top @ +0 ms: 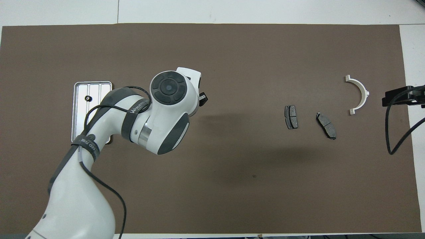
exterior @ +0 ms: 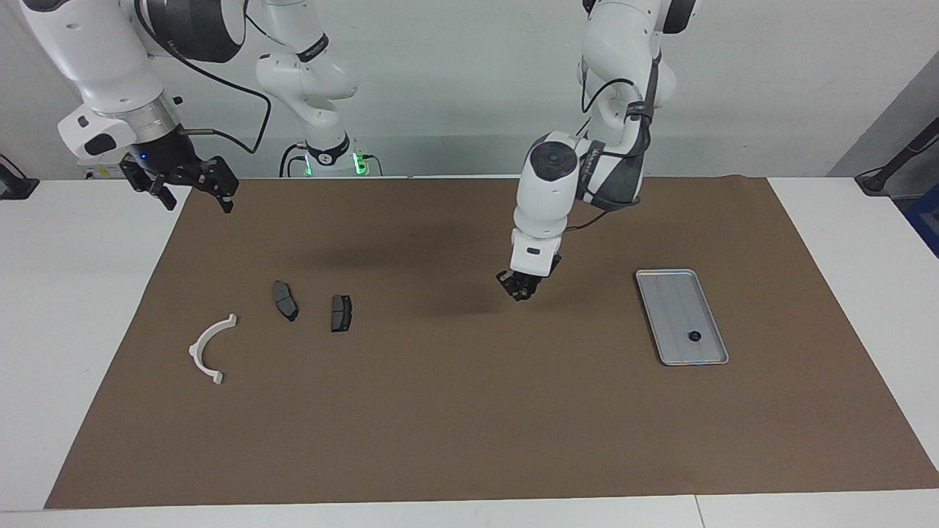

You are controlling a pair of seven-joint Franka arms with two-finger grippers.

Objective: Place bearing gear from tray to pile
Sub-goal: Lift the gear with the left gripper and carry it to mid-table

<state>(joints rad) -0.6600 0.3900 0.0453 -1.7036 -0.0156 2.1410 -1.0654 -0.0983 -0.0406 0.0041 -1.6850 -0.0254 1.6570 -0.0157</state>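
My left gripper (exterior: 521, 287) hangs over the brown mat about midway between the tray and the pile, its fingers shut on a small dark bearing gear. From overhead only its tip (top: 203, 98) shows past the wrist. The silver tray (exterior: 671, 301) (top: 99, 91) lies toward the left arm's end, with one small black gear (exterior: 693, 336) (top: 88, 98) in it. The pile is a white semicircular bracket (exterior: 211, 348) (top: 358, 94) and two dark pads (exterior: 285, 301) (exterior: 341, 312) (top: 291, 117) (top: 326, 125). My right gripper (exterior: 194, 196) (top: 396, 99) waits open above the mat's edge at the right arm's end.
The brown mat (exterior: 469, 425) covers most of the white table. The left arm's forearm hides part of the tray in the overhead view. A black cable (top: 393, 139) dangles from the right wrist over the mat's end.
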